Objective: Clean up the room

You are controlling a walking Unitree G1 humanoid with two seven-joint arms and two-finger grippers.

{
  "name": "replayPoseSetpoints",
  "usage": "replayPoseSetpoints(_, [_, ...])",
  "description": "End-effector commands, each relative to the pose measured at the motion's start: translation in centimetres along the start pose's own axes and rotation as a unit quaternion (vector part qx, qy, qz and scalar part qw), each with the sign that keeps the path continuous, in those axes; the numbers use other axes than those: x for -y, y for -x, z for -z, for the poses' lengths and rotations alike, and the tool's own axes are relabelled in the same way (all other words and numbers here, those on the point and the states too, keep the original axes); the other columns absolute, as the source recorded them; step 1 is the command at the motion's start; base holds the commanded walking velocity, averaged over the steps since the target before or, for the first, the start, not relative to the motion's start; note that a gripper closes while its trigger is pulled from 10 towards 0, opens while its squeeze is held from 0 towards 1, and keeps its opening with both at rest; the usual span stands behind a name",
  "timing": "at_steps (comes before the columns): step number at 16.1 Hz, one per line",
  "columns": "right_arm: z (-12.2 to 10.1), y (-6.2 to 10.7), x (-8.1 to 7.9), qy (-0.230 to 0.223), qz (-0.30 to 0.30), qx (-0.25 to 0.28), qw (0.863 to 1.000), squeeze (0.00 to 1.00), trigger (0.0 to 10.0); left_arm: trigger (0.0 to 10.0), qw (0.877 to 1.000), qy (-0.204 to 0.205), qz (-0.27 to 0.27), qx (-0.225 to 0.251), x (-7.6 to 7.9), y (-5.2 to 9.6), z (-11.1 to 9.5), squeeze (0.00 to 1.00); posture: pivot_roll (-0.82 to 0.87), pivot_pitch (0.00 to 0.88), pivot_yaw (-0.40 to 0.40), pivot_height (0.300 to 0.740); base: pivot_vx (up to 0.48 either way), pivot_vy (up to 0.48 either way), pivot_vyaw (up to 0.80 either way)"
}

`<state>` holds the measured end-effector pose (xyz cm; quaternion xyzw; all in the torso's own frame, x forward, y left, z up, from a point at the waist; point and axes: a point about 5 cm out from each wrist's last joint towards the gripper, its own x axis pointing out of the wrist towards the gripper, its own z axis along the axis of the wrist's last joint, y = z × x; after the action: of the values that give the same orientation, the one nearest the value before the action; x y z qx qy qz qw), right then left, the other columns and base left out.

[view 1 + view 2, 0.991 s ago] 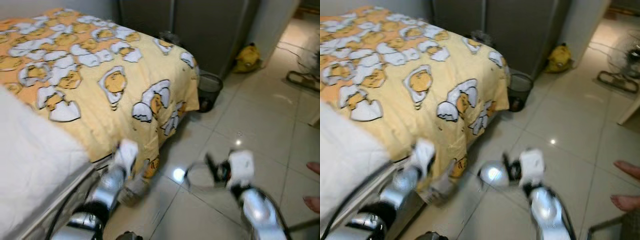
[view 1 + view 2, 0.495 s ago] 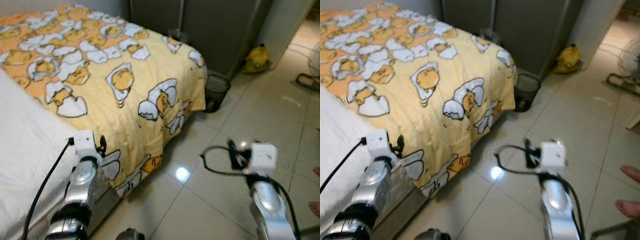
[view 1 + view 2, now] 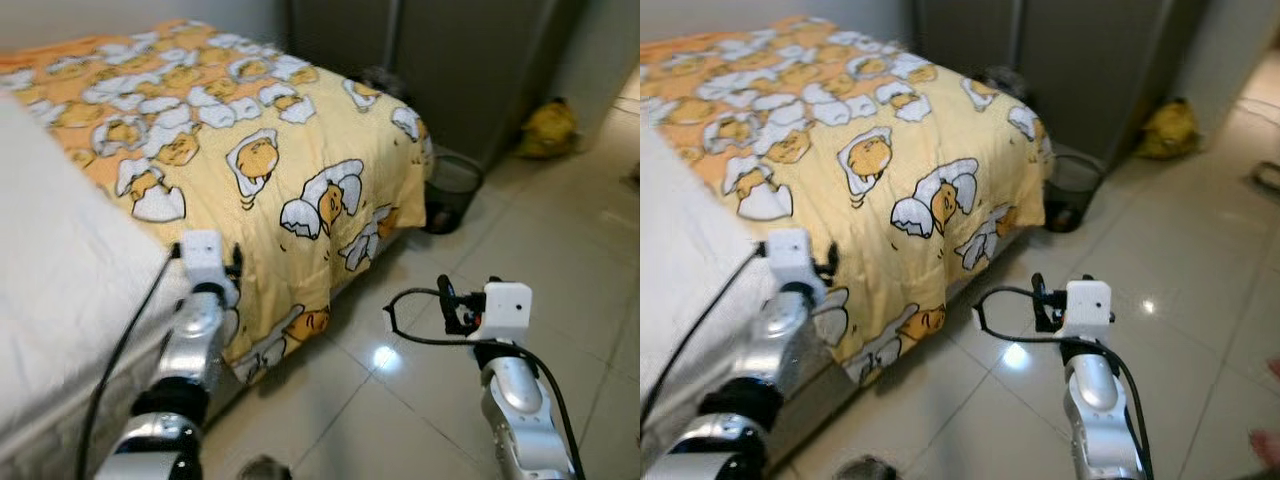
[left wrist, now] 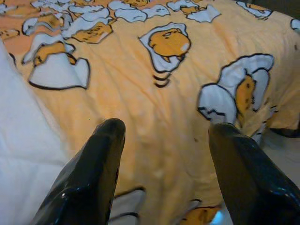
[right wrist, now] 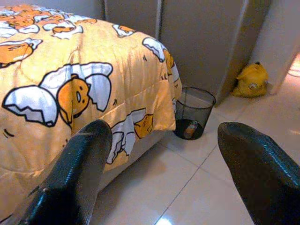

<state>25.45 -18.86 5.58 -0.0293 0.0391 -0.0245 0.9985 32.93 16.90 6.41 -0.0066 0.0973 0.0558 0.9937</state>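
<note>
A yellow blanket (image 3: 250, 150) printed with egg cartoons covers the bed and hangs over its foot toward the floor. White bedding (image 3: 60, 290) lies on the near left. My left gripper (image 4: 164, 129) is open, held just above the blanket's near edge beside the white bedding. Over the tiled floor off the bed's corner, my right gripper (image 5: 164, 131) is open and holds nothing. It points toward a black mesh wastebasket (image 5: 193, 112) at the foot of the bed. A yellow soft toy or bag (image 5: 248, 79) lies on the floor by the wall.
Grey wardrobe doors (image 3: 440, 60) stand behind the bed's foot. The wastebasket (image 3: 452, 190) sits between bed and wardrobe, with something small inside it. Glossy tile floor (image 3: 560, 230) opens to the right. A black cable loop (image 3: 410, 325) hangs by my right wrist.
The view has swung left, shifting the scene right. My left arm has risen from beside the hanging blanket to the bed's edge. My right arm has stayed out over the floor.
</note>
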Motion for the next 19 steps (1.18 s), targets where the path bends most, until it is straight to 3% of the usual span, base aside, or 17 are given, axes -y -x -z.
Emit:
replayPoseSetpoints(1, [0.1,0.0,-0.3,-0.002,-0.010,0.001,1.000,0.00,10.0,10.0,1.000,0.006,0.000,0.005,-0.3,-0.1,-0.3,0.00,-0.02,0.000,0.046,0.740,0.000,-0.458,0.44])
replayPoseSetpoints(4, [0.7,0.5,-0.6,-0.003,-0.028,-0.011,1.000,0.00,10.0,10.0,0.999,0.031,-0.020,-0.033,-1.1,0.6,1.5,0.00,-0.02,0.000,0.052,0.740,0.000,-0.305,0.42])
replayPoseSetpoints(5, [0.9,0.5,-0.8,-0.004,-0.036,-0.015,0.999,0.00,10.0,10.0,0.999,0.015,-0.015,-0.035,-0.8,0.6,1.6,0.00,-0.02,0.000,0.049,0.740,0.000,0.000,0.43])
replayPoseSetpoints(7, [0.9,0.4,-1.2,-0.002,-0.050,-0.013,0.999,0.00,10.0,10.0,1.000,-0.002,0.012,-0.003,0.0,0.6,0.7,0.00,-0.01,0.000,0.050,0.740,0.000,-0.154,0.42])
replayPoseSetpoints(10, [0.5,0.3,-1.2,0.001,-0.058,-0.003,0.998,0.00,10.0,10.0,0.996,0.090,-0.027,0.009,-1.0,0.7,-0.1,0.00,-0.01,0.000,0.051,0.740,0.344,-0.329,0.42])
replayPoseSetpoints(11, [0.2,0.6,-0.6,-0.008,-0.050,0.010,0.999,0.00,10.0,10.0,0.996,0.068,-0.015,0.049,-1.8,1.6,-1.0,0.00,-0.02,0.000,0.051,0.740,0.401,-0.259,0.42])
replayPoseSetpoints(12, [0.5,2.0,0.3,0.003,-0.053,0.016,0.998,0.00,10.0,10.0,0.997,0.025,0.014,0.072,-2.8,3.3,-1.3,0.00,-0.01,0.000,0.048,0.740,0.420,0.000,0.41])
replayPoseSetpoints(14, [1.1,3.1,0.5,0.013,-0.066,0.006,0.998,0.00,10.0,10.0,0.997,0.001,0.027,0.067,-3.1,4.1,-0.9,0.00,-0.01,0.000,0.048,0.740,0.403,0.000,0.42])
replayPoseSetpoints(16, [2.0,3.8,0.5,0.014,-0.074,-0.014,0.997,0.00,10.0,10.0,0.998,-0.009,0.023,0.062,-1.9,3.4,-1.2,0.00,0.01,0.000,0.042,0.740,0.367,-0.304,0.41])
replayPoseSetpoints(17, [1.5,2.8,-0.4,0.008,-0.079,-0.007,0.997,0.00,10.0,10.0,0.998,0.021,0.012,0.053,-0.6,2.4,-1.7,0.00,0.00,0.000,0.039,0.740,0.379,-0.289,0.42])
replayPoseSetpoints(19, [0.5,2.1,-1.3,0.003,-0.088,0.010,0.996,0.00,10.0,10.0,0.998,0.022,0.032,0.048,0.6,2.8,-1.9,0.00,-0.01,0.000,0.037,0.740,0.382,-0.285,0.41])
